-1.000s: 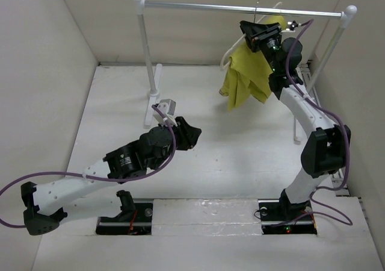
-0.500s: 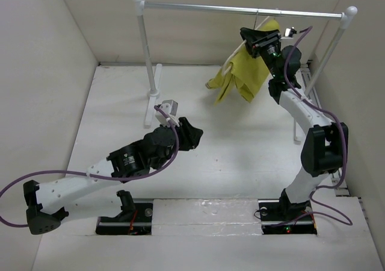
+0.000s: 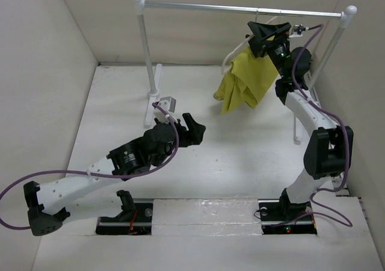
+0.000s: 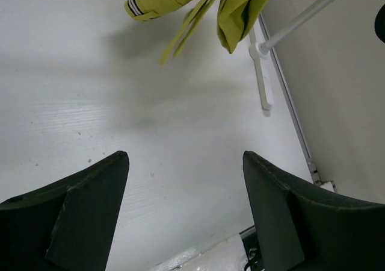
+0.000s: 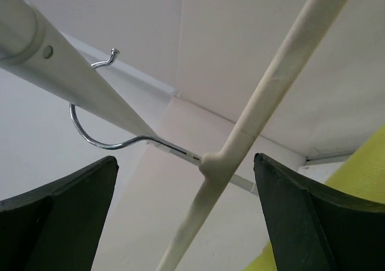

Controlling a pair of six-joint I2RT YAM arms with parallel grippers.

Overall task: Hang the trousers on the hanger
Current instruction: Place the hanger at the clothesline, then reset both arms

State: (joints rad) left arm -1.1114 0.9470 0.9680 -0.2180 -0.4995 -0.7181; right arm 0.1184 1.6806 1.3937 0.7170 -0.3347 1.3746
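The mustard-yellow trousers [image 3: 245, 81] hang folded over the cream-white hanger [image 3: 230, 53], whose wire hook [image 5: 90, 133] sits over the metal rail [image 3: 198, 7]. My right gripper [image 3: 268, 29] is up at the rail beside the hook, open. In the right wrist view the hanger's neck [image 5: 240, 144] stands between the spread fingers of that gripper [image 5: 185, 162] without touching them, and a bit of the trousers [image 5: 367, 162] shows at lower right. My left gripper [image 3: 195, 122] hovers open and empty over the table. Its view [image 4: 185, 156] shows the trousers [image 4: 237, 12] and their striped tab [image 4: 136, 6] ahead.
The rail rests on two white posts [image 3: 147, 54] [image 3: 328, 48] with flat feet [image 4: 261, 72] on the white table [image 3: 240, 156]. Beige walls [image 3: 42, 72] close in the left, back and right sides. The small grey block [image 3: 168, 105] by the left post's foot is my left wrist camera.
Both grippers have opened. The right one let go of the hanger, and the trousers swung back to hang under the rail. The left arm shifted slightly toward the back right.
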